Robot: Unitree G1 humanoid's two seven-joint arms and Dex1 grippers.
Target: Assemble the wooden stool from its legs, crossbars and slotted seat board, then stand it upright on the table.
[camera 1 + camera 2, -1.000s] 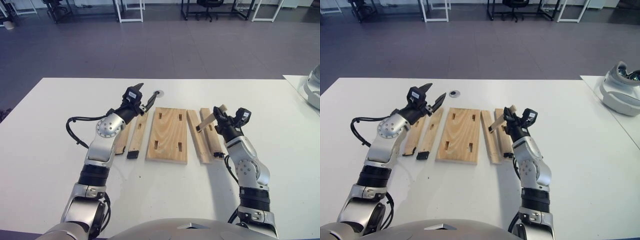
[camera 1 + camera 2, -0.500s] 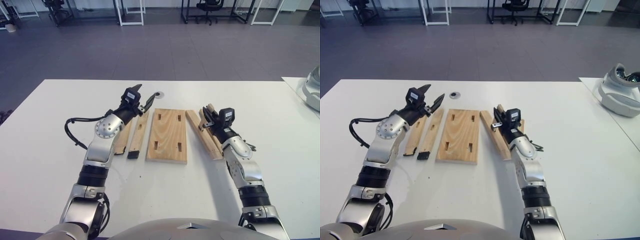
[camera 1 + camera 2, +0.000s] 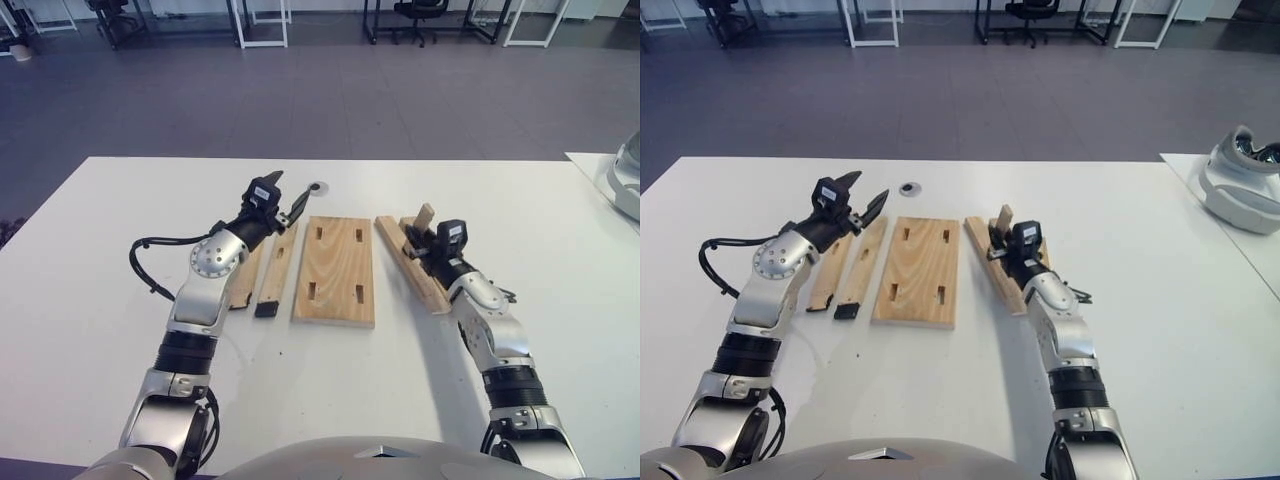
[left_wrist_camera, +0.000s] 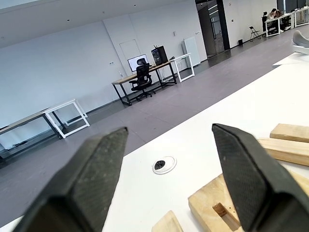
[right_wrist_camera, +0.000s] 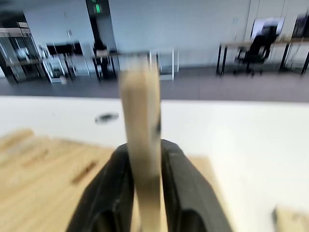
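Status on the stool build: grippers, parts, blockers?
Left gripper open, above the left leg pieces. Right gripper shut on a crossbar, over the right leg pieces. Seat board flat between them, unassembled, nothing on it.

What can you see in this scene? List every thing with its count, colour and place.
table: one, white, under everything
slotted board: one, pale wood, table centre
long wooden strips: two left of the board, one black-tipped; at least one on its right
small wooden bar: one, pale, in the right gripper
round cable port: one, grey, beyond the board
headset: one, white-grey, on the next table, right
left gripper: open, black, above the left strips
right gripper: black, shut on the bar
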